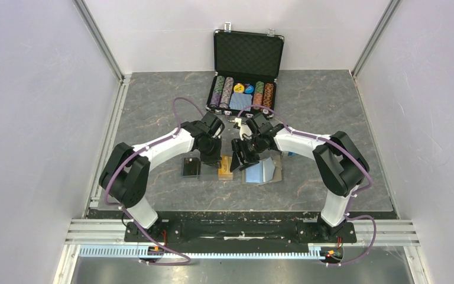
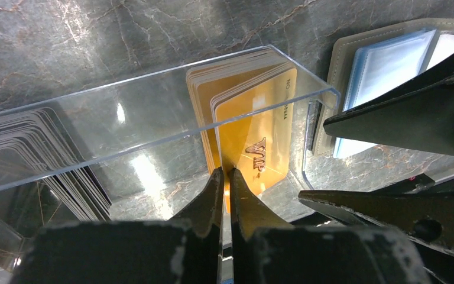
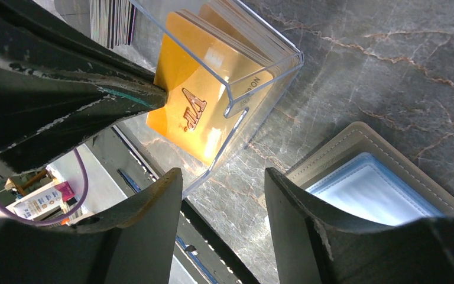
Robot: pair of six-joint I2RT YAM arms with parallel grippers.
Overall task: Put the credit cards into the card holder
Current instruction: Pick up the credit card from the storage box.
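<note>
The left gripper [image 2: 226, 173] reaches into the clear acrylic tray [image 2: 153, 94], its fingers pressed together on the edge of the front bright orange credit card [image 2: 263, 148], which leans off the rest of the orange stack at one end. The glossy black cards [image 2: 29, 148] stand at the other end. The right gripper [image 3: 221, 177] hangs spread and holding nothing over the grey marbled tabletop [image 3: 390, 59], between the tray and the khaki-grey folding card holder [image 3: 340, 148], which lies open just beside it, light blue lining up.

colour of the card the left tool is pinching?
Orange-gold with VIP lettering: thin glossy rectangular card in the left tool. Shows best in left wrist view.
</note>
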